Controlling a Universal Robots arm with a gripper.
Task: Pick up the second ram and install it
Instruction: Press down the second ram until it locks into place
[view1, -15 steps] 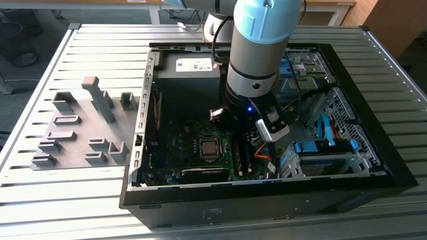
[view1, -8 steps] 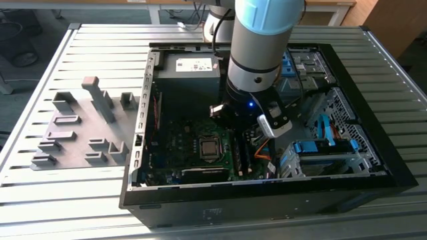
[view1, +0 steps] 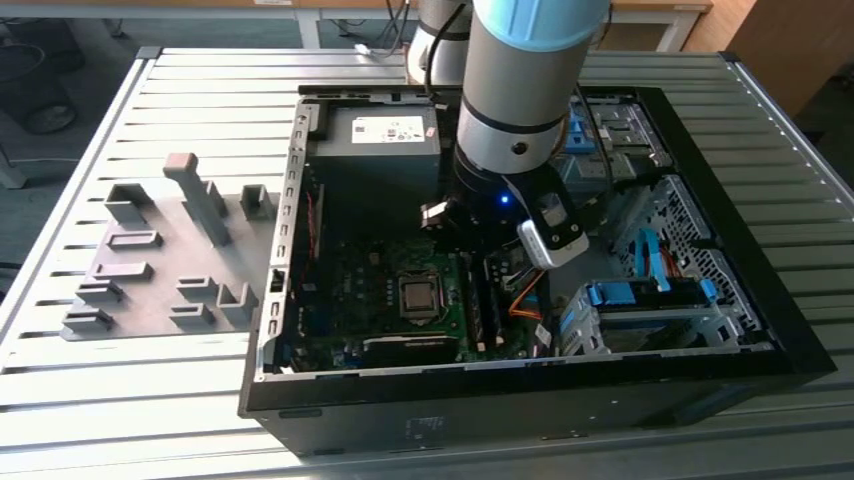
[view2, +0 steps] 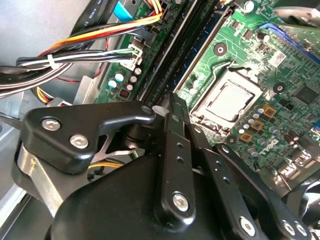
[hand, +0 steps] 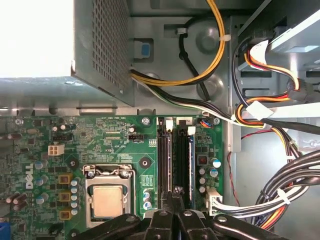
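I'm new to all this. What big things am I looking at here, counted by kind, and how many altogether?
Robot arm: 1
Open computer case: 1
Grey holder tray: 1
Slatted metal table: 1
Total: 4

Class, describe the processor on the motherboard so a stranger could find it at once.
Find the open black computer case; a green motherboard lies inside. Near the board's middle sits the processor, a square silver plate in a metal frame. The memory slots beside it are long, narrow and black, not square or shiny.
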